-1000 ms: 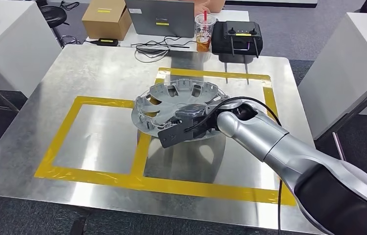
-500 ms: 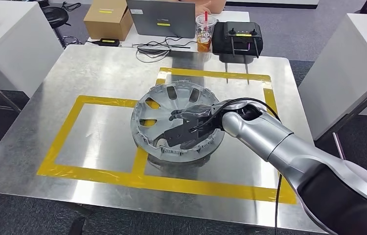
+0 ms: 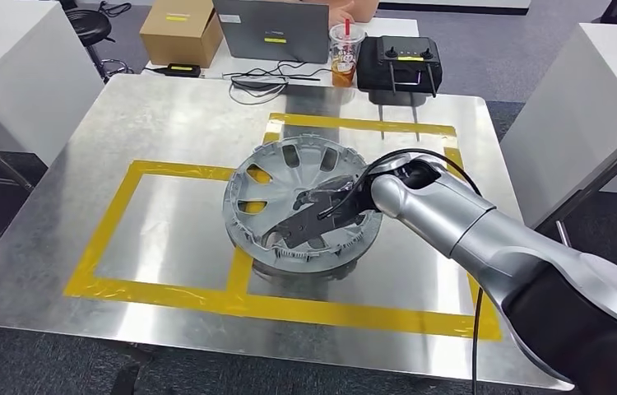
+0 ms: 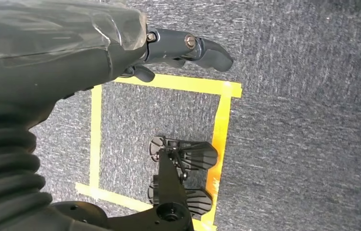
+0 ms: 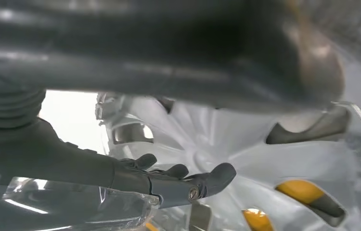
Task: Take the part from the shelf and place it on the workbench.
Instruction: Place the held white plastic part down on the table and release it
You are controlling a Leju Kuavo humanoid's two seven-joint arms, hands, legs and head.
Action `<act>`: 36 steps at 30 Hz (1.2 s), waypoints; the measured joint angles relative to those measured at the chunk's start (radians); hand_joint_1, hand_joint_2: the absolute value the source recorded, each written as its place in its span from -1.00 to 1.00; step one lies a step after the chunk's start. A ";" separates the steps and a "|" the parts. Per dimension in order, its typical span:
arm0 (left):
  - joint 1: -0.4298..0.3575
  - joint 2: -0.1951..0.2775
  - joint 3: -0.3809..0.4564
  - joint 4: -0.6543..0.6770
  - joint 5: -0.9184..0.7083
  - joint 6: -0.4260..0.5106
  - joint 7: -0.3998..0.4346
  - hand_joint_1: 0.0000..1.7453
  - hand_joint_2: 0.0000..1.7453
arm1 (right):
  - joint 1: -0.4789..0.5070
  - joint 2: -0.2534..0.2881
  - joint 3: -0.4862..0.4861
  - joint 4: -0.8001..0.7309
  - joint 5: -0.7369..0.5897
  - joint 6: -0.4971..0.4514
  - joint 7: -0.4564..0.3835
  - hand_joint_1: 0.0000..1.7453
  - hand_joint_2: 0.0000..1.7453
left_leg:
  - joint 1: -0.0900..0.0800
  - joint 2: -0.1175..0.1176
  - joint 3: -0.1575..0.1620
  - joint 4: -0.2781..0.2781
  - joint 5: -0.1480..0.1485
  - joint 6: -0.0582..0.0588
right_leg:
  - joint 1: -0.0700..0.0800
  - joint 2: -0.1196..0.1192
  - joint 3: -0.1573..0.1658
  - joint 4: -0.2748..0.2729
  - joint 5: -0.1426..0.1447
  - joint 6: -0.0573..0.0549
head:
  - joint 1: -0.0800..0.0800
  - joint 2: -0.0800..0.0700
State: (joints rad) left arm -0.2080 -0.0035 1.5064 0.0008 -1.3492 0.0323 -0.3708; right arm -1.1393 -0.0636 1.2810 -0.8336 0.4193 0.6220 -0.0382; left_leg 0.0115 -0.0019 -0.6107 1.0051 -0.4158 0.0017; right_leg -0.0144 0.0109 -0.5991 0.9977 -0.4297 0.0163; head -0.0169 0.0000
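Note:
The part is a silver wheel cover (image 3: pixel 280 177), lying hollow side up on the steel workbench (image 3: pixel 165 123) across the yellow tape between two marked boxes. My right hand (image 3: pixel 317 216) reaches into its bowl from the right. The dark fingers lie stretched out over the spokes, apart from the thumb, and grip nothing. In the right wrist view the fingers (image 5: pixel 169 180) run straight above the wheel cover's (image 5: pixel 275 159) inner face, and the thumb is a blurred dark bar close to the camera. My left hand (image 4: pixel 178 48) hangs over grey carpet and holds nothing.
At the bench's far edge stand a laptop (image 3: pixel 271 29), an iced drink cup (image 3: pixel 345 53), a black controller (image 3: pixel 400 59), a cardboard box (image 3: pixel 178 31) and loose cables. Yellow tape (image 3: pixel 165 292) outlines two rectangles on the bench. White tables flank the bench on both sides.
The wheel cover has come down from a raised, tilted hold to lie flat on the bench. My right hand's fingers have straightened out inside it.

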 joint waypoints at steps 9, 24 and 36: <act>0.008 0.003 0.000 0.000 0.030 0.020 0.002 -1.00 -1.00 | 0.001 -0.001 -0.053 0.017 -0.147 -0.140 0.002 -1.00 -1.00 | -0.005 -0.001 0.001 -0.012 0.012 0.031 | -0.001 -0.003 -0.116 0.236 -0.085 0.006 | 0.002 0.000; 0.085 0.006 0.000 0.001 0.073 0.019 0.056 -1.00 -1.00 | 0.619 0.005 -0.745 -0.562 -0.677 -0.715 -0.268 -1.00 -1.00 | 0.011 -0.003 -0.058 0.225 -0.126 -0.025 | -0.002 -0.015 0.009 -0.007 0.008 -0.023 | -0.005 0.000; 0.107 0.008 0.000 0.001 0.093 0.036 0.005 -1.00 -1.00 | 0.855 0.004 -0.855 -0.823 -0.640 -0.766 -0.306 -1.00 -1.00 | -0.005 0.000 0.016 -0.010 -0.003 0.044 | -0.004 -0.012 -0.098 0.239 -0.134 -0.002 | -0.001 0.000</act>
State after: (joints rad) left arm -0.1012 0.0045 1.5064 0.0015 -1.2560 0.0680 -0.3657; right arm -0.2842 -0.0594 0.4265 -1.6569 -0.2206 -0.1442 -0.3441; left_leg 0.0064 -0.0017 -0.5952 0.9947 -0.4187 0.0459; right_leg -0.0179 -0.0014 -0.6968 1.2365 -0.5638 0.0139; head -0.0181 0.0000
